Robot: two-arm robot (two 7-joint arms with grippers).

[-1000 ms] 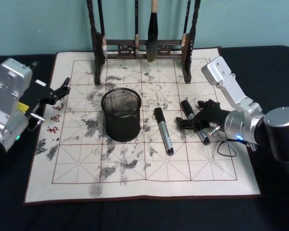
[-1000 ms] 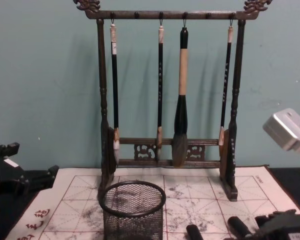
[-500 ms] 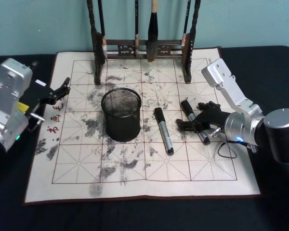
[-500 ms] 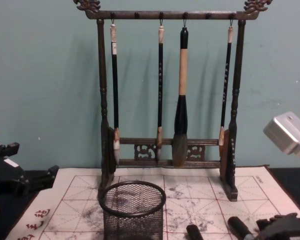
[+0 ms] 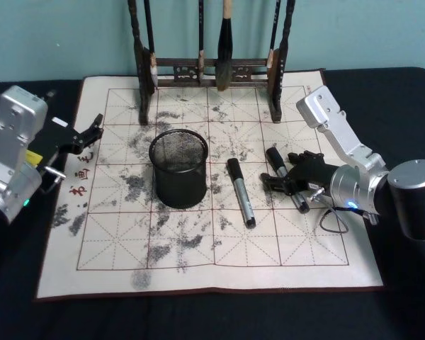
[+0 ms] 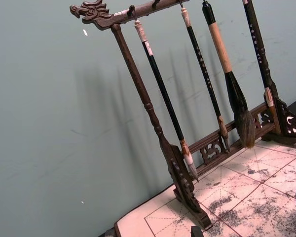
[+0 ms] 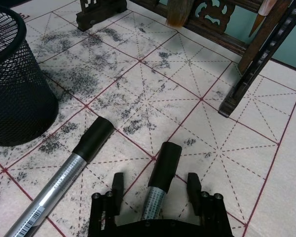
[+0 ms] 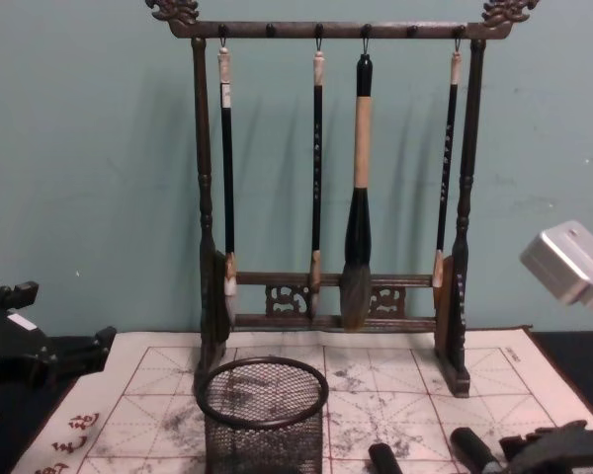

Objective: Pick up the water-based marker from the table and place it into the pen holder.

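Observation:
Two water-based markers with black caps and silver barrels lie on the ink-stained practice mat. One marker [image 5: 241, 193] lies just right of the pen holder [image 5: 178, 168], a round black mesh cup standing upright. The other marker [image 5: 298, 199] lies further right. My right gripper [image 5: 278, 183] is low over this second marker [image 7: 165, 158], open, with one finger [image 7: 117, 190] on each side of its barrel. The first marker [image 7: 64, 173] lies beside it, toward the pen holder [image 7: 15, 79]. My left gripper [image 5: 92, 131] hangs open at the mat's left edge, holding nothing.
A tall dark wooden brush rack [image 5: 212, 71] with several hanging brushes stands at the mat's far edge, behind the holder. The mat [image 5: 219, 269] lies on a black tablecloth, and its near half is bare. A teal wall rises behind the rack.
My right gripper has shifted only slightly around the right-hand marker. Both markers, the holder and the left arm have stayed put.

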